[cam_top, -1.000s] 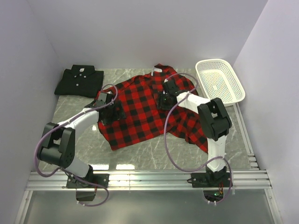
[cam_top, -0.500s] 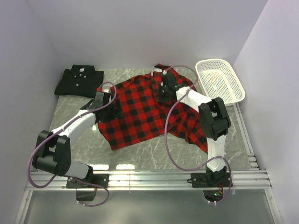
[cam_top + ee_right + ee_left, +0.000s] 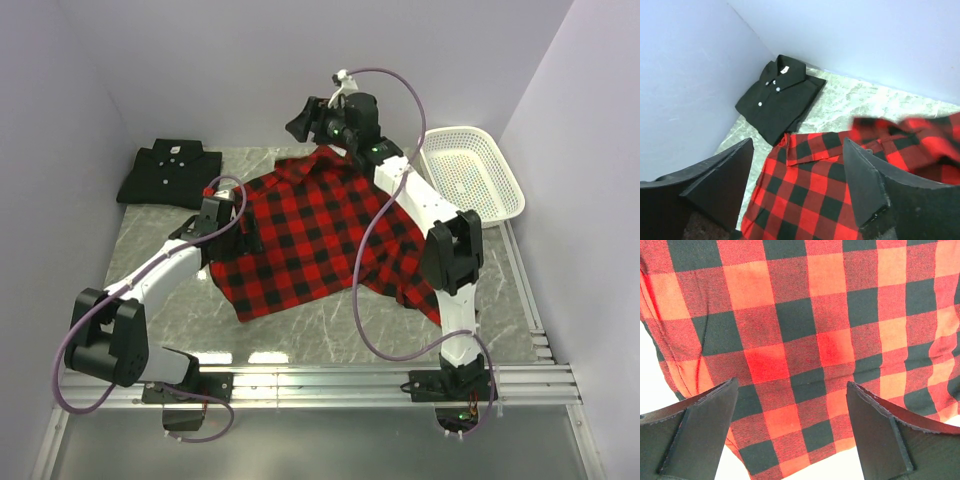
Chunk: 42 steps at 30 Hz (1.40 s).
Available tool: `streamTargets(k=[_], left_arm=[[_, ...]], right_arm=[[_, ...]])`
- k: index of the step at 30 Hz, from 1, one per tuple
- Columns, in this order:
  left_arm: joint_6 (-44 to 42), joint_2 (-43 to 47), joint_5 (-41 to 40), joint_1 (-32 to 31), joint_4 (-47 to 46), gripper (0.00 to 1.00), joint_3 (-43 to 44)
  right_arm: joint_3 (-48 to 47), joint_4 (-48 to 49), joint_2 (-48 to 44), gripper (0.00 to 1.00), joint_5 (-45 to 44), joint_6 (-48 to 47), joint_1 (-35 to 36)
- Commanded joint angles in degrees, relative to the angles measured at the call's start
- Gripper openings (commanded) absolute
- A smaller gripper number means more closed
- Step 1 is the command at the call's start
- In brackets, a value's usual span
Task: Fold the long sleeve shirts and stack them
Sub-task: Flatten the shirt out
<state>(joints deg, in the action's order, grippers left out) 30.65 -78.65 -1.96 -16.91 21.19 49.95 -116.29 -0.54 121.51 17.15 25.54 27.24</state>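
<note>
The red-and-black plaid shirt lies spread across the middle of the table. It fills the left wrist view and shows below the right gripper. The black shirt lies folded, collar up, at the back left corner. My left gripper hovers low over the plaid shirt's left part, open, with only cloth beneath its fingers. My right gripper hangs high above the plaid collar near the back wall, open and empty, its fingers wide apart.
A white mesh basket stands at the back right of the table. Walls close in at the back and on both sides. Bare marble table shows in front of the plaid shirt. A metal rail runs along the near edge.
The right gripper rose from the plaid shirt's collar area, up and toward the back wall, and opened, letting the cloth go. The left arm shifted only slightly and stayed open.
</note>
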Motion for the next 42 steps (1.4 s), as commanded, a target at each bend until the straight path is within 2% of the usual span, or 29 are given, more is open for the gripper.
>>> streamTargets(k=[1, 4, 8, 11, 18, 21, 28, 32, 34, 35, 39, 42], left_arm=[[0.1, 1.7, -0.8, 0.2, -1.7, 0.95, -0.3], [0.9, 1.7, -0.1, 0.2, -1.7, 0.96, -0.5], [3.0, 2.4, 0.2, 0.2, -1.1, 0.96, -1.3], [4.8, 3.2, 1.1, 0.2, -1.9, 0.95, -2.8], [6.4, 1.7, 2.4, 0.3, -2.0, 0.95, -3.6], [6.3, 0.8, 2.3, 0.3, -1.6, 0.95, -3.5], [5.9, -0.4, 2.1, 0.3, -1.0, 0.95, -3.0], [5.6, -0.7, 2.1, 0.3, -0.8, 0.95, -2.9], [5.6, -1.1, 2.1, 0.3, -0.7, 0.95, -3.1], [5.6, -1.3, 2.1, 0.3, -0.5, 0.95, -3.1], [5.9, -1.8, 0.0, 0.4, 0.5, 0.95, -3.4], [6.3, -1.3, -0.6, 0.6, 1.0, 0.95, -4.1]], right_arm=[[4.5, 1.4, -4.3, 0.80, -1.4, -3.9, 0.3], [12.3, -1.7, -9.7, 0.82, -7.4, -6.2, -0.4], [20.5, -12.2, -16.8, 0.82, -14.1, -5.7, -3.0], [28.3, -18.5, -21.3, 0.78, -18.5, -2.9, -4.8], [54.2, -19.9, -32.4, 0.70, -20.9, 2.2, -7.1], [61.1, -20.5, -35.6, 0.67, -19.9, 3.8, -9.0], [70.6, -24.3, -39.0, 0.53, -17.3, 5.3, -13.0], [75.1, -27.4, -43.9, 0.46, -16.3, 6.0, -14.9], [77.3, -28.3, -45.4, 0.41, -15.9, 6.6, -16.2], [78.0, -28.9, -45.8, 0.36, -15.5, 6.8, -16.6], [80.8, -30.9, -47.8, 0.36, -13.3, 7.2, -17.2], [82.0, -31.9, -49.9, 0.41, -11.7, 7.2, -17.3]])
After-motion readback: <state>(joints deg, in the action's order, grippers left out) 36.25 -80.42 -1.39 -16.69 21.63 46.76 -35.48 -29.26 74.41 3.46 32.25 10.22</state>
